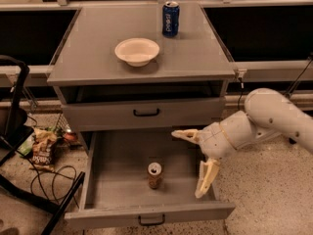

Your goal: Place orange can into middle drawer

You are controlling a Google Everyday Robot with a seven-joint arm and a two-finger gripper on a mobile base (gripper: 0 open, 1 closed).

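The orange can (155, 175) stands upright on the floor of the open middle drawer (117, 182), near its front centre. My gripper (193, 163) is open and empty, raised above the drawer's right side, to the right of the can and apart from it. One finger (183, 134) points left, the other finger (205, 179) points down by the drawer's right wall. The grey drawer above (145, 113) is closed.
A white bowl (137, 51) and a blue Pepsi can (170, 18) stand on the cabinet top (88, 53). A snack bag (43, 148), cables and a black chair frame (14, 106) lie on the floor to the left.
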